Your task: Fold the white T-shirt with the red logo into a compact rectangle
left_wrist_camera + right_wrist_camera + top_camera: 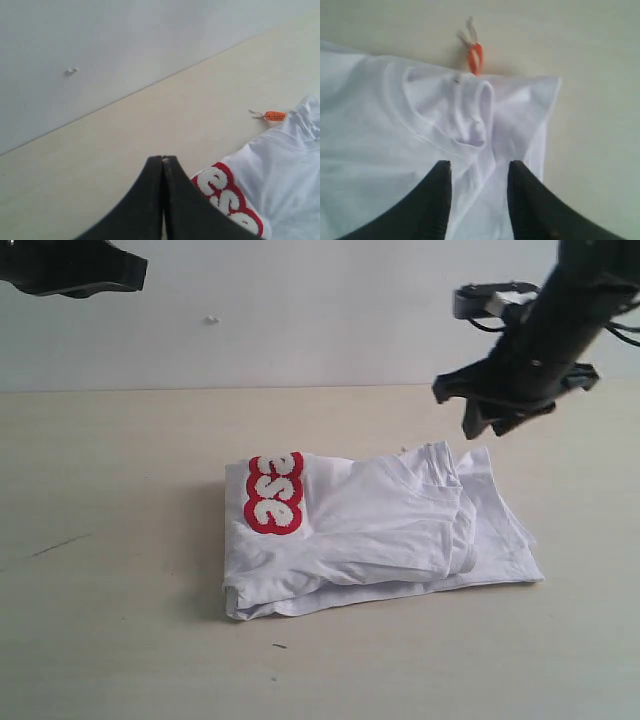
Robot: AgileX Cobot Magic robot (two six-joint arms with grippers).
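Observation:
The white T-shirt (390, 525) lies folded into a rough rectangle in the middle of the table, and the end of the red logo (273, 494) shows on its left part. My right gripper (490, 423) hangs above the shirt's right end. Its jaws stand open over the ribbed collar (470, 117) with nothing between them (480, 167). A small orange-handled tool lies on the table at the shirt's far edge. My left gripper (140, 273) is raised at the far left, shut and empty (163, 160), with the logo (225, 195) and T-shirt (287, 165) beside it below.
The pale wooden table (110, 620) carries the shirt. A white wall (300, 310) stands behind it. A small dark mark (60, 545) lies on the table at the left.

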